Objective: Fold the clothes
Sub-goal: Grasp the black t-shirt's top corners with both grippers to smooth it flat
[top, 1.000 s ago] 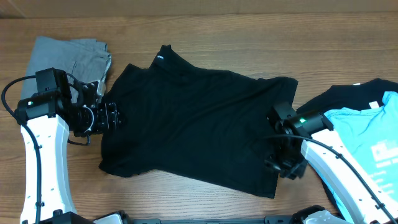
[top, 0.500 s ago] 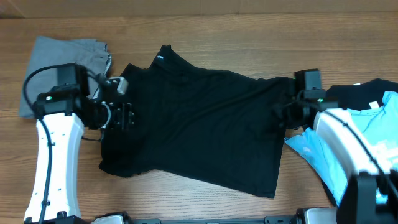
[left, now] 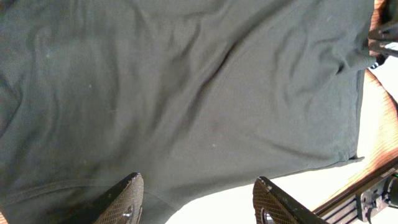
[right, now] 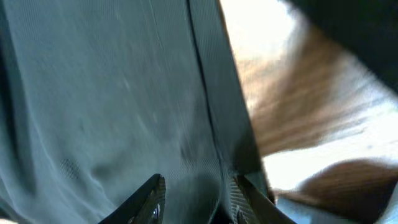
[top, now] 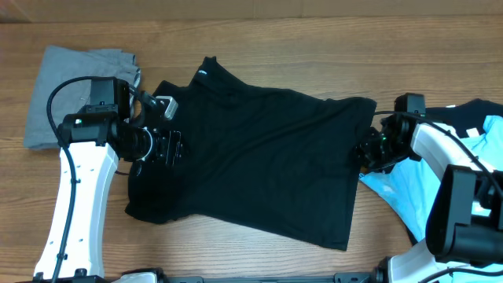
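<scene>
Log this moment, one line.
left gripper: open, over black T-shirt | right gripper: open, at its hem | fold: not started

Open wood table (top: pixel 314 47) along the top of the frame, bare strip at bottom centre. Black T-shirt (top: pixel 259 157) fills the middle; grey garment (top: pixel 71 86) blocks upper left; light blue T-shirt (top: pixel 493 145) and another black garment (top: pixel 468 116) crowd the right edge.

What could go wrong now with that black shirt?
The black T-shirt lies skewed and wrinkled, so a fold might come out crooked. The right gripper sits at its hem, close to the light blue T-shirt, and might catch that too.
</scene>
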Tool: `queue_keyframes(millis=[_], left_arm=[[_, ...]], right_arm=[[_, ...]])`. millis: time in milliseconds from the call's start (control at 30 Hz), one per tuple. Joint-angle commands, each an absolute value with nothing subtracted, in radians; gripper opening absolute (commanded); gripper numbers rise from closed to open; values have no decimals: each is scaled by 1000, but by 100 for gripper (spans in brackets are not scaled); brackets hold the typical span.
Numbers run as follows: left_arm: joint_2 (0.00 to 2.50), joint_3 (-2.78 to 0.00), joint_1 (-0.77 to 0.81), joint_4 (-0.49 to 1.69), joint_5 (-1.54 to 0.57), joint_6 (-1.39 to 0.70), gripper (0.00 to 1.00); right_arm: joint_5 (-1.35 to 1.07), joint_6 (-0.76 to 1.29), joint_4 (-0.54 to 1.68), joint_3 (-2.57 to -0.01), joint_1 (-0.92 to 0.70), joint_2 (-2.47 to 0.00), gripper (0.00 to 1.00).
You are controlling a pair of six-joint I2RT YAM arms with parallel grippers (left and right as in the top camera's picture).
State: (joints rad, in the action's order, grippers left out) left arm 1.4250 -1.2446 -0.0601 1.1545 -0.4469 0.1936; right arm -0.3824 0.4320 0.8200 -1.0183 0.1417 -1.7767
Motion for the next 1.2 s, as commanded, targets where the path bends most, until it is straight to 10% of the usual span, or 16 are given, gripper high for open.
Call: queue_keyframes(millis=[0, 233, 400, 767, 900, 1167], left_arm=[[1412, -1264, -56, 1152, -437, 190, 61], [1412, -1264, -56, 1152, -437, 190, 61], [1412, -1264, -56, 1152, -437, 190, 61], [1412, -1264, -56, 1155, -408, 191, 63], [1413, -1264, -56, 1132, -408, 190, 63], [1456, -1264, -40, 993, -413, 186, 65]], right_arm=[[-406, 410, 853, -1027, 133, -1781, 38], [-429, 415, 858, -997, 107, -1781, 35], [-432, 415, 794, -992, 102, -1781, 4], [-240, 411, 925, -1142, 182, -1781, 4], [-218, 411, 937, -1144, 182, -1781, 58], [-351, 316, 888, -1189, 182, -1781, 57]])
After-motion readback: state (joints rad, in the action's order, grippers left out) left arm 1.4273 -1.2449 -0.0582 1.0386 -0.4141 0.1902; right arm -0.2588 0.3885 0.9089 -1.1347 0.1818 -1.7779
